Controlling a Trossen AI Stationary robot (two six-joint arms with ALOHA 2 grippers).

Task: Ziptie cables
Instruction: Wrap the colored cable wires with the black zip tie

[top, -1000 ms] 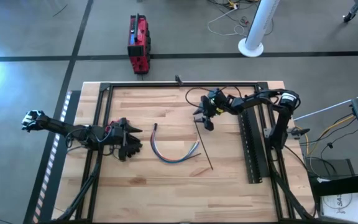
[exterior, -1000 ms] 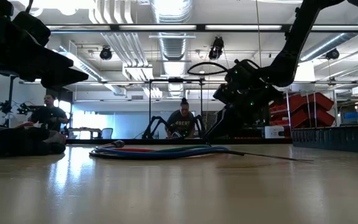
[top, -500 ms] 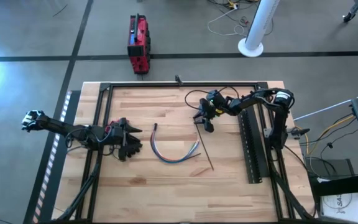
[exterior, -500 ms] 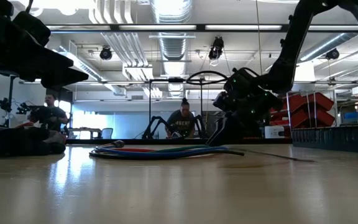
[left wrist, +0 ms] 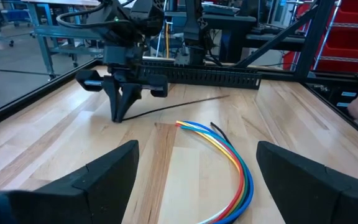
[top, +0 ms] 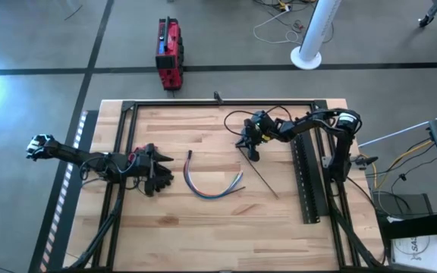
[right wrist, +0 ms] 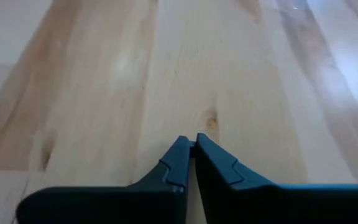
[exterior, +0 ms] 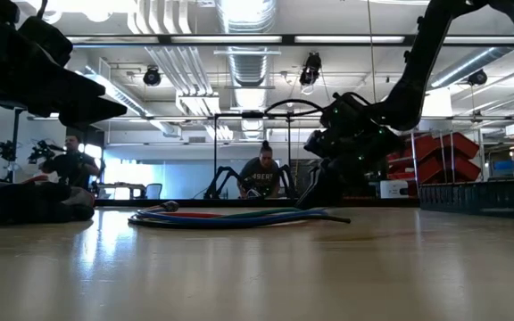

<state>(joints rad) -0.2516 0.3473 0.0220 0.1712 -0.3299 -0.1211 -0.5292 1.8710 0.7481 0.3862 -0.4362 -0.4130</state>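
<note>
The cables (top: 212, 184), a curved bundle of blue, green and yellow wires, lie flat on the wooden table; the left wrist view shows them too (left wrist: 232, 165). To their right, the ziptie (top: 262, 178), a thin black strip, runs slanting toward the near right. My right gripper (top: 249, 153) is shut on its far end. My left gripper (top: 160, 176) waits open to the left of the cables, its fingers level and pointing at them. My right gripper pinches the ziptie's far end (left wrist: 135, 115) between its two fingertips (right wrist: 179, 155). The fingers slant down onto the table from the far right. The rest of the strip lies along the table toward the near right.
A long, wide black perforated bar (top: 309, 178) lies along the right side of the table. A black frame (top: 218, 101) borders the work area. Bare wood lies near the front edge. People sit in the room beyond the table (exterior: 261, 178).
My right gripper has come down a little toward the table, onto the ziptie's far end. The ziptie has turned about that end: its near free end has swung toward the table's right edge. The cables have stayed in place.
</note>
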